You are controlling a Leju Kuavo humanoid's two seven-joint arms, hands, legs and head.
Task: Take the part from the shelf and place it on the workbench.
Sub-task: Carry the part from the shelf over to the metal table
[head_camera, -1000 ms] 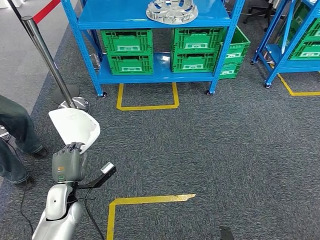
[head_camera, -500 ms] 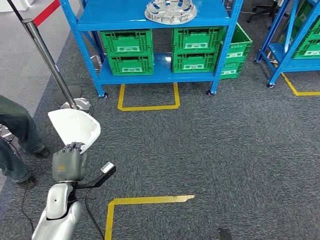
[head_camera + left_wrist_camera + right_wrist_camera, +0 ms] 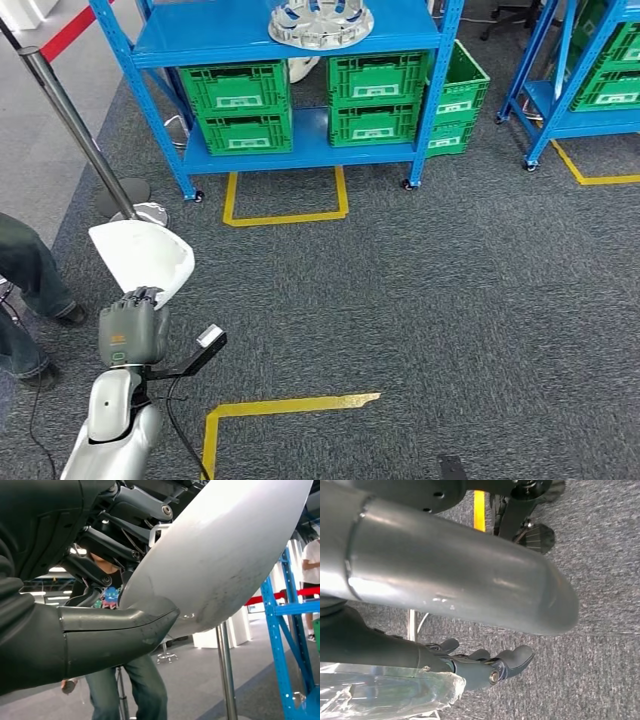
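White part (image 3: 143, 258) in left hand (image 3: 133, 328)

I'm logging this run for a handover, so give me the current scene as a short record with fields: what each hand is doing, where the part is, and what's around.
left hand: left hand grips the white part, raised over the carpet
right hand: right hand hangs over the grey carpet, holding nothing, fingers apart
shelf: blue shelf ahead, a round silver part on its upper level, green crates below
floor: yellow tape lines on the carpet
person: person's legs at the robot's left, beside a stanchion post
workbench: cannot tell where it is
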